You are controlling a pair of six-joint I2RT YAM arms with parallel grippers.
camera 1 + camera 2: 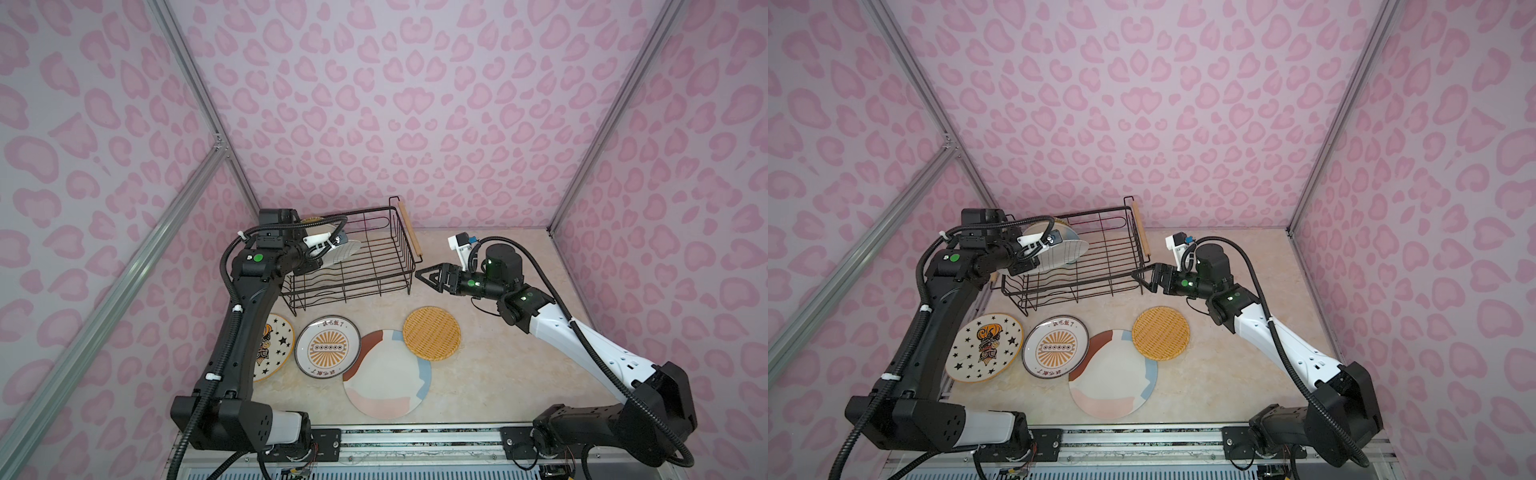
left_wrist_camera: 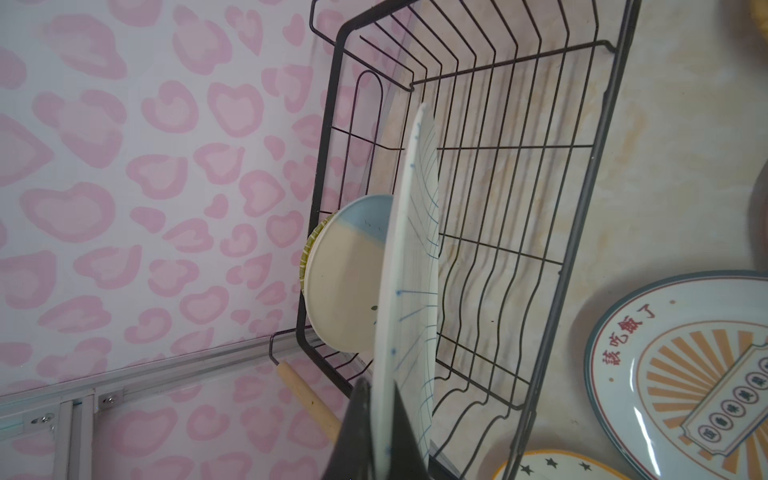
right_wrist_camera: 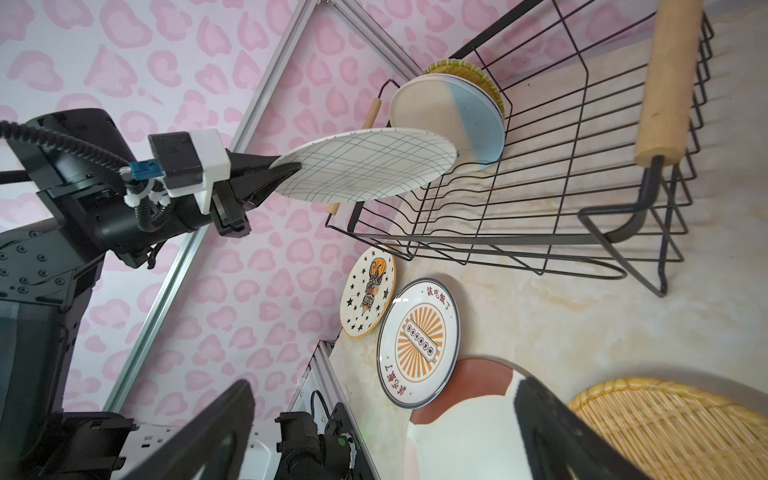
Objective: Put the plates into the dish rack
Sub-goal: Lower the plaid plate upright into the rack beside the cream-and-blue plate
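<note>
We note a star plate [image 1: 984,347] flat at left. Left gripper [image 3: 286,172], arm reaching level, is clamped on the rim of the white, blue-lined grid plate [image 3: 365,166], held on edge over the rack's [image 1: 405,249] left end. Sunburst [image 1: 1055,347], pastel [image 1: 1113,386] and weave [image 1: 1160,332] plates lie in front. Right gripper [image 1: 426,276] is level, spread wide and empty, just beside the rack's right end.

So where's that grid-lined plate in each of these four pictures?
Top view: grid plate at the left end of the rack.
Top view: same spot, with more of its face showing.
Left wrist: edge-on, in front of the blue-cream plate.
Right wrist: face showing, over the rack's far end.
Shared landmark: the sunburst plate, lying flat in all four.
</note>
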